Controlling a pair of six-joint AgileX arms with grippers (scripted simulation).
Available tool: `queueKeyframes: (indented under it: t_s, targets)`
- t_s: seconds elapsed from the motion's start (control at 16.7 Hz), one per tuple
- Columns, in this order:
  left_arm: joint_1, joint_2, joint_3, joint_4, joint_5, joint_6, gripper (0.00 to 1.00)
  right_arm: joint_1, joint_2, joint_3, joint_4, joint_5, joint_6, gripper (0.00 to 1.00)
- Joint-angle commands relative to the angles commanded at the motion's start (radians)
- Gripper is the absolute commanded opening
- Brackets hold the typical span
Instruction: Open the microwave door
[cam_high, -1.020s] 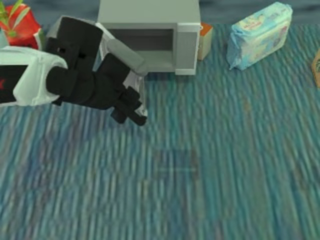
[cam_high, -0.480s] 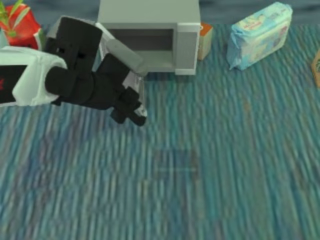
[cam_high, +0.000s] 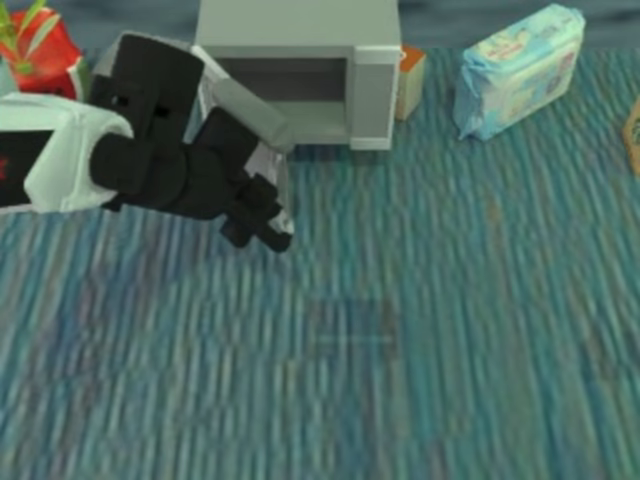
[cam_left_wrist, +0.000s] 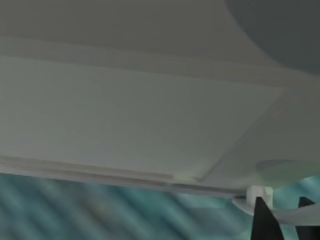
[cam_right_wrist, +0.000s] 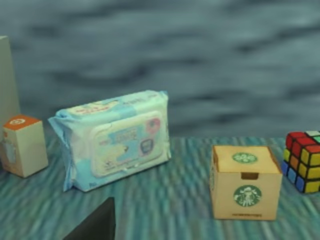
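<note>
The silver-grey microwave (cam_high: 300, 25) stands at the back of the table, its dark cavity showing. The microwave door (cam_high: 250, 108) is swung out toward the front left. My left gripper (cam_high: 270, 222) sits at the door's free edge, shut on the pale bar handle (cam_high: 278, 190). In the left wrist view the door (cam_left_wrist: 130, 115) fills most of the picture, and the handle (cam_left_wrist: 260, 192) sits between the two black fingers of the gripper (cam_left_wrist: 285, 220). My right arm is outside the top view; only a dark part of its gripper (cam_right_wrist: 95, 225) shows.
A red carton (cam_high: 40, 50) stands at the back left. An orange-topped box (cam_high: 410, 80) stands beside the microwave and a blue wipes pack (cam_high: 520, 70) lies right of it. A tan coffee-logo box (cam_right_wrist: 245, 182) and a colour cube (cam_right_wrist: 305, 160) stand farther right.
My left gripper has crept very slightly to the left with the handle in it. The door stands about as wide as before.
</note>
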Motion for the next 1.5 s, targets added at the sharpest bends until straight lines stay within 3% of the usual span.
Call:
queueKeyframes:
  t_s: [0.48,1.08,1.5]
  targets:
    - [0.000,0.000,0.000,0.000,0.000,0.000,0.00,0.000,0.000,0.000,0.000,0.000,0.000,1.00]
    - [0.039,-0.009,-0.005,-0.035,0.064,0.091,0.00,0.000,0.000,0.000,0.000,0.000,0.000,1.00]
    - [0.040,-0.009,-0.005,-0.035,0.065,0.093,0.00,0.000,0.000,0.000,0.000,0.000,0.000,1.00]
